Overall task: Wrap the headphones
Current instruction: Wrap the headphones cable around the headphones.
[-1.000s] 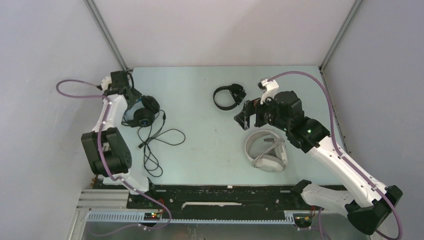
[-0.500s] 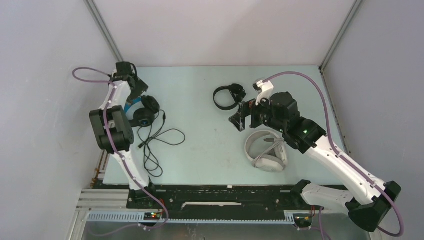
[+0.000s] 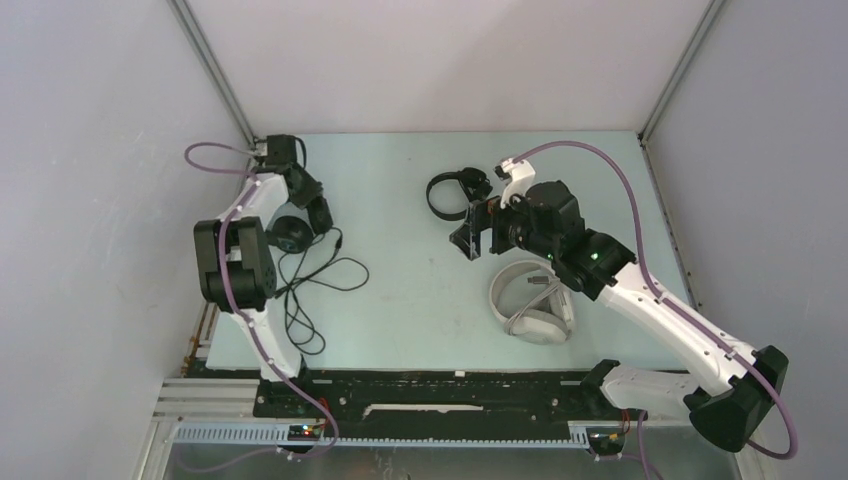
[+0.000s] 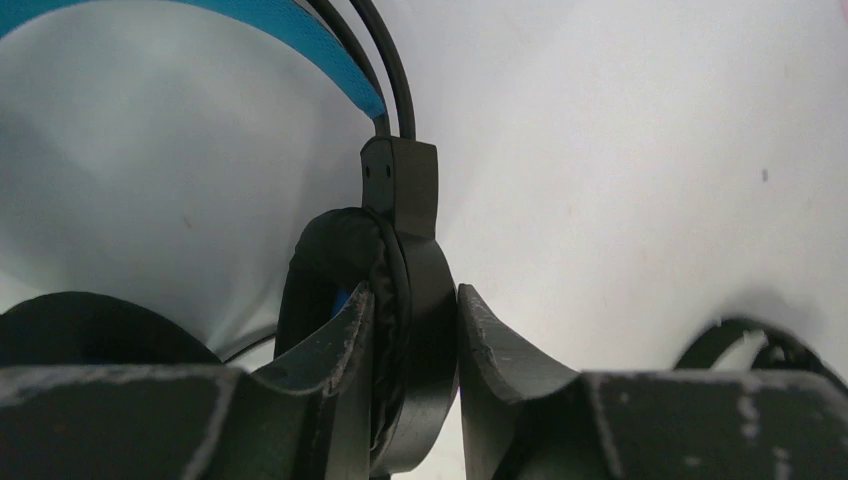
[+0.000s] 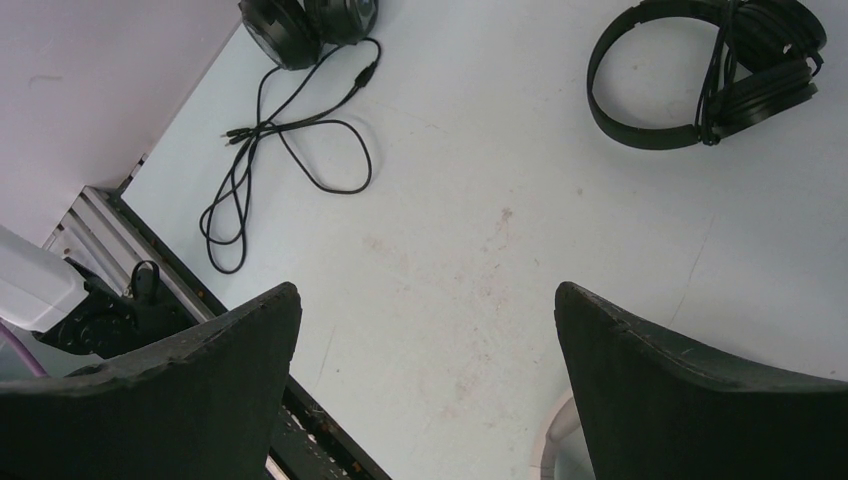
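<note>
Three headphones (image 3: 540, 325), two black, one white

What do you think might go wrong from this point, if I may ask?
The left hand pinches just one ear cup of the bulky black headset, so it may twist or slip out when lifted. Its cable sprawls in loose loops on the table and could snag or drag as the headset moves.

bulky black headset (image 3: 290, 236) far left, thin black headset (image 3: 452, 194) centre, white headset (image 3: 528, 302) right

Bright, diffuse light with soft shadows; wrist views slightly soft up close.
</note>
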Controlling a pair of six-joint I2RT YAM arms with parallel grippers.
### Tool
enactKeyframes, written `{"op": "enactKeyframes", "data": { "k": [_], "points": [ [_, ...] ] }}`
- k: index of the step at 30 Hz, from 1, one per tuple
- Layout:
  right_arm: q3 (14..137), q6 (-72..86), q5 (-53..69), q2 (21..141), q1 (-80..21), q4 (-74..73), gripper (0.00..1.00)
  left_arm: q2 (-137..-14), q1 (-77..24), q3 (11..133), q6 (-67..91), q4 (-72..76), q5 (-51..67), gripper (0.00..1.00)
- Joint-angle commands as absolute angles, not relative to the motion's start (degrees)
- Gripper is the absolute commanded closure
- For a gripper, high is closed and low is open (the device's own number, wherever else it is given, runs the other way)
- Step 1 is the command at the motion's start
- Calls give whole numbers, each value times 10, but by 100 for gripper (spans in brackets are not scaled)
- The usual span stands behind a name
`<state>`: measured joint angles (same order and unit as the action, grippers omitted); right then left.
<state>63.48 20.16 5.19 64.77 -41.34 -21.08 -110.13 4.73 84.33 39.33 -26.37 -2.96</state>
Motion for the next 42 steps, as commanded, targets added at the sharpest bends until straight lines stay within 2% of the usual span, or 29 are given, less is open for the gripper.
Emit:
{"op": "enactKeyframes", "data": {
  "k": [1, 4, 11, 14, 17, 19, 26, 31, 36, 38, 42],
  "points": [
    [638, 206, 50, 655, -420, -186, 0, -1003, -16, 764, 464, -271, 10, 73],
    [638, 207, 50, 656, -426, -187, 1, -945, -63, 703, 525, -238, 6, 82],
    [638, 206, 26, 646, -443, -209, 0, -878, -174, 640, 644, -219, -53, 82],
    [637, 207, 15, 640, -450, -221, 0, -880, -210, 651, 645, -236, -85, 74],
    [638, 208, 4, 635, -456, -228, 0, -892, -217, 667, 621, -256, -68, 51],
    [638, 208, 0, 635, -459, -230, 0, -894, -217, 683, 573, -272, -65, 41],
    [637, 229, -38, 648, -468, -232, 0, -844, -209, 712, 257, -300, -55, 30],
    [637, 230, -44, 651, -474, -221, 0, -881, -139, 774, 100, -381, -38, 27],
    [638, 230, -41, 661, -476, -215, 1, -937, -100, 822, -30, -400, 27, 23],
    [638, 232, -33, 663, -477, -212, 1, -963, -87, 841, -50, -399, 45, 17],
    [637, 231, -24, 661, -479, -213, 1, -1020, -66, 885, -75, -389, 93, 14]
  ]
}}
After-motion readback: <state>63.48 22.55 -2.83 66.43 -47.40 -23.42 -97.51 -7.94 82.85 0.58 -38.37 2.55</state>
